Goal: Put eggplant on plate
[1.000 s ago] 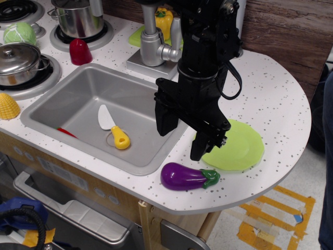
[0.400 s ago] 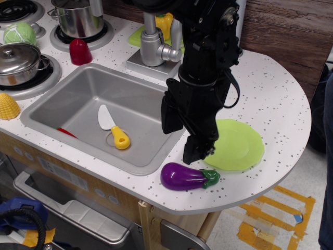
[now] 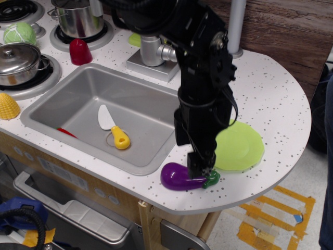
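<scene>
The purple eggplant (image 3: 176, 177) with its green stem cap lies on the speckled counter near the front edge, just left of the lime-green plate (image 3: 240, 147). My gripper (image 3: 191, 159) has come down over the eggplant's stem end. Its jaws look open. The nearer finger (image 3: 201, 164) covers the eggplant between body and stem and seems to touch it. The other finger sits higher, by the sink rim. The plate is bare, and the arm hides its left edge.
The sink (image 3: 73, 101) to the left holds a yellow-handled knife (image 3: 115, 133). The faucet (image 3: 151, 49) stands behind it. A red cup (image 3: 79, 51), two pots (image 3: 78, 18), a cabbage (image 3: 20, 34) and a yellow object (image 3: 8, 107) are at far left. The counter's rounded edge is close in front.
The gripper has moved down and slightly right, from above the sink rim onto the eggplant's stem end, and has turned. The eggplant and the plate have not moved.
</scene>
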